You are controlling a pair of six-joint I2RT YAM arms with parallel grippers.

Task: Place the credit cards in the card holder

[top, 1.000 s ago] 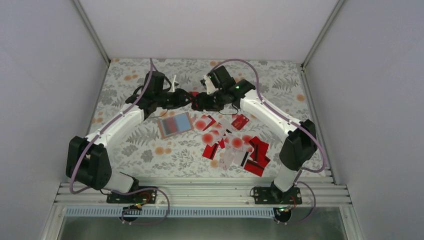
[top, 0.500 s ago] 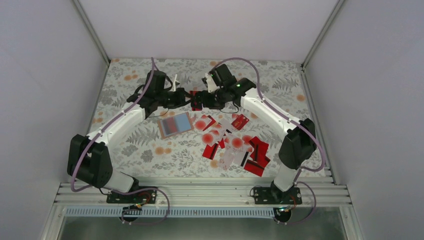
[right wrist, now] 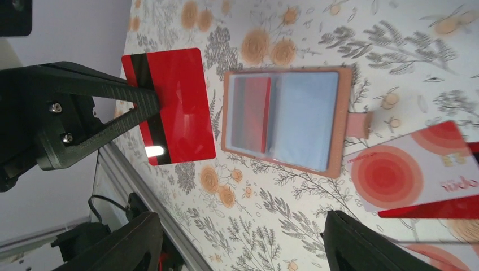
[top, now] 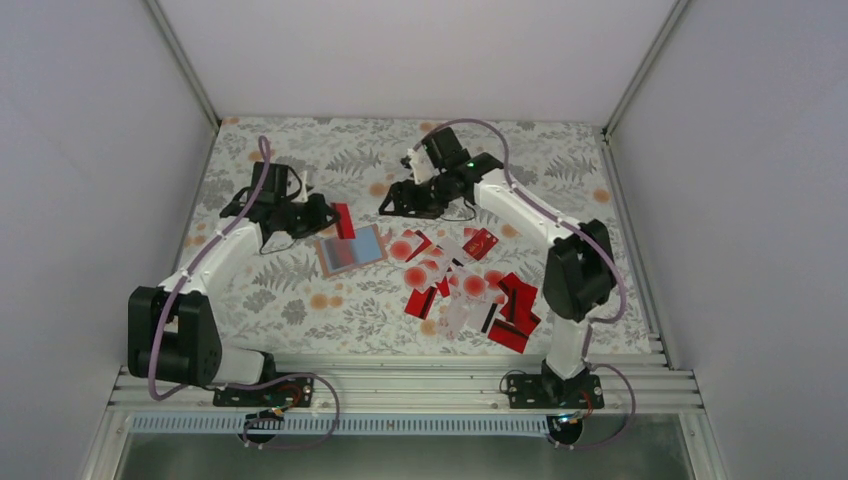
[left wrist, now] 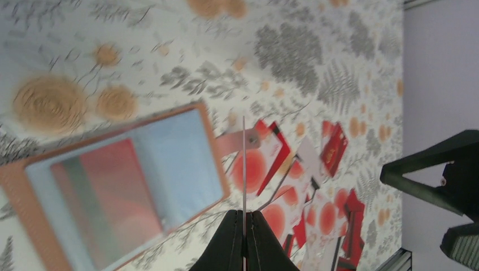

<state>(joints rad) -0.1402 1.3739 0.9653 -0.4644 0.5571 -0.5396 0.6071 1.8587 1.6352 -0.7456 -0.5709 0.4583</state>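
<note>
While the right claw [top: 386, 207] gapes empty, the left claw [left wrist: 244, 221] clenches a red card [right wrist: 176, 107].

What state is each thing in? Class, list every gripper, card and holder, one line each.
left gripper: shut on red card
red card: held in the air, not yet stowed
right gripper: open, empty
card holder: lying open, red showing inside
loose cards: scattered flat beside the card holder

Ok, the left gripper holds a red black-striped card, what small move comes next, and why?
Probably lower the left gripper toward the open flat tan card holder: it is shut on the red black-striped card, held aloft just beside the holder.
</note>
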